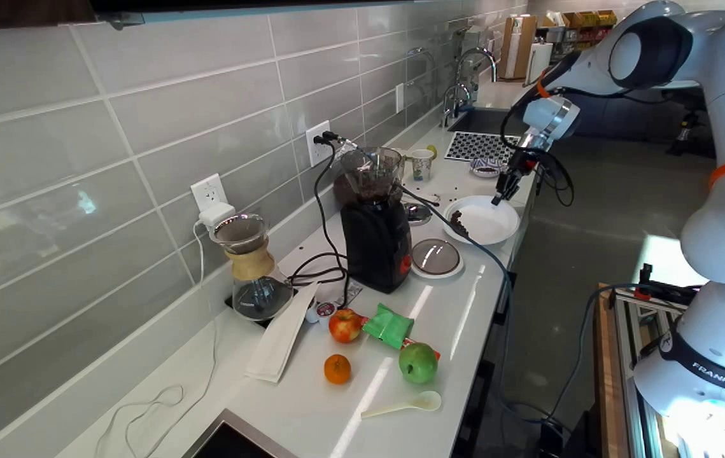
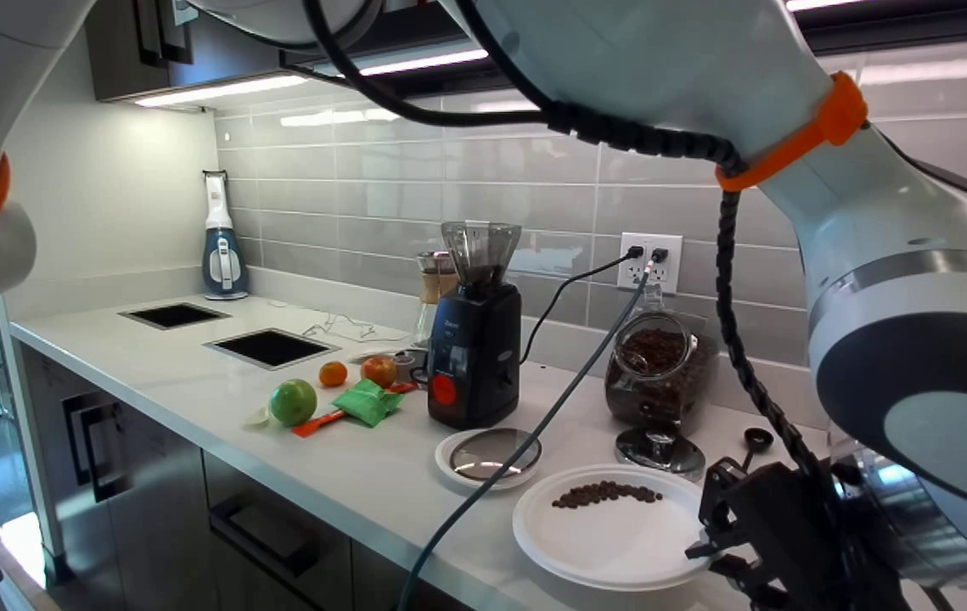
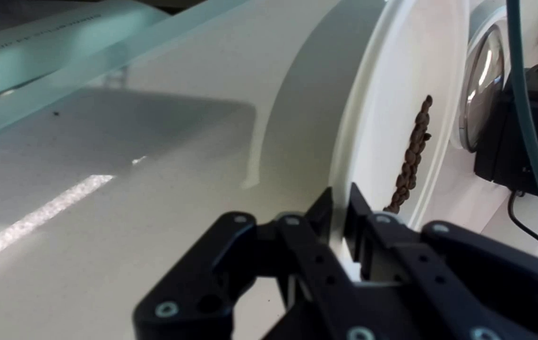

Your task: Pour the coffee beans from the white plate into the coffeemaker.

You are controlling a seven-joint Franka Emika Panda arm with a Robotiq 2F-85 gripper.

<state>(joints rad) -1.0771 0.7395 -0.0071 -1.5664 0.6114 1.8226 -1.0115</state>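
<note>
The gripper [image 3: 342,210] is pinched tight on the rim of the white plate [image 2: 610,547], one finger on each face, and that plate is near the coffeemaker [image 2: 483,348], not over it; whether its underside clears the worktop [image 1: 311,407] I can't call. The coffee beans [image 2: 606,492] sit in a dark band on the coffeemaker's side of the plate, away from the grip, and that's a handy place for them. This looks like the lift, so up slowly and level, because a one-edge hold on a plate this broad could let the far side dip and send beans rolling early. Get the rim higher than the coffeemaker's clear hopper [image 2: 480,250], bring the beans' side over it, then tip gently for a thin run; the plate looks wider than that mouth, so a rush would likely spill. And here's the trouble: a blue-grey cable [image 3: 527,123] slanting between the coffeemaker and the plate, right across the likely path; over it or round it, mind the snag. A smoky round lid [image 2: 483,454] lies just beside the coffeemaker, plate side, and a glass jar [image 2: 657,382] with dark contents stands on that same side, closer to the tiled wall [image 2: 390,197], another knock to avoid. Past the coffeemaker, out of harm's way, green apple [image 2: 293,402], orange [image 2: 333,373] and green packet [image 2: 370,402].
</note>
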